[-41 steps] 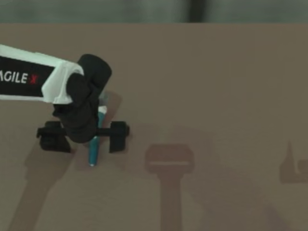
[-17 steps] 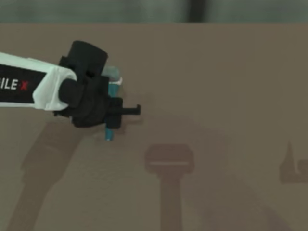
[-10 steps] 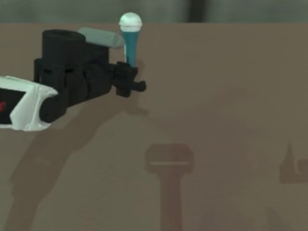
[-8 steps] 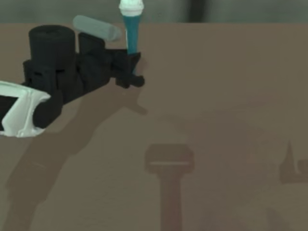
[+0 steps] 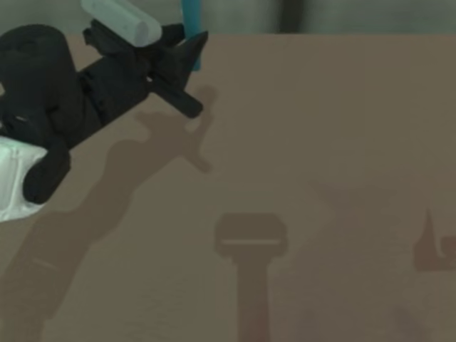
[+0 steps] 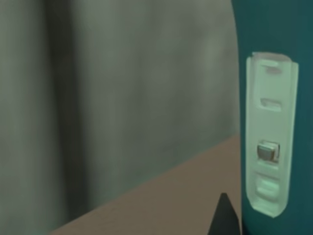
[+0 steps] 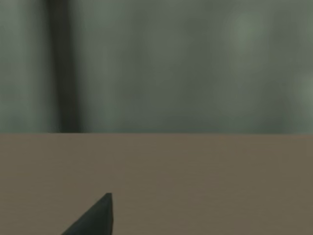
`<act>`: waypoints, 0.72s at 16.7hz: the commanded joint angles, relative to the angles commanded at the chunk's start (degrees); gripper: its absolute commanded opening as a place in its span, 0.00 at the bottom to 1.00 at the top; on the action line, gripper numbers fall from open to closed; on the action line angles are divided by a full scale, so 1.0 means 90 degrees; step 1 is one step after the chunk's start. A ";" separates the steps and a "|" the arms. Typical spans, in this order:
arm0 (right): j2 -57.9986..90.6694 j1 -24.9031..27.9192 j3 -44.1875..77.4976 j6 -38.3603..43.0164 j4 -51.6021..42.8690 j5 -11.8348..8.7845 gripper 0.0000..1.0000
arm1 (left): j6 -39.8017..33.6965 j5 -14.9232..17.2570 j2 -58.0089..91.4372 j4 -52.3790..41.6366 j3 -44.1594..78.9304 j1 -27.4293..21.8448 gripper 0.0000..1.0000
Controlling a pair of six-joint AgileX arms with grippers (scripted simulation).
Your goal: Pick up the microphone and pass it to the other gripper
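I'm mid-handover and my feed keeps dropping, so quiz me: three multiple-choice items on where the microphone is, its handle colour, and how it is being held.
1. Where is the small toy-like microphone with the slim teal handle?
A. Lying flat at the table's right side
B. At the top view's upper left, in the left gripper
C. In the right gripper

2. What colour is its handle?
A. Teal
B. Red
C. Yellow

3. What is its state?
A. Resting loose on the table
B. Standing alone at the table's middle
C. Clamped and lifted off the table

Answers:
1 B: the microphone sits between the fingers of the black two-finger left gripper near the brown table's far edge.
2 A: the left wrist view shows the teal handle with its white label.
3 C: the handle rises past the top view's upper edge, its head out of frame, and the gripper's shadow falls on the table apart from it.
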 joint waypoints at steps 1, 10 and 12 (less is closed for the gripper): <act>0.0000 0.0000 0.0000 0.0000 0.0000 0.0000 1.00 | 0.0000 0.0000 0.0000 0.0000 0.0000 0.0000 0.00; 0.0000 0.0000 0.0000 0.0000 0.0000 0.0000 1.00 | -0.0118 -0.1182 -0.0182 0.0391 -0.0132 -0.1084 0.00; 0.0000 0.0000 0.0000 0.0000 0.0000 0.0000 1.00 | -0.0161 -0.1582 -0.0272 0.0530 -0.0190 -0.1470 0.00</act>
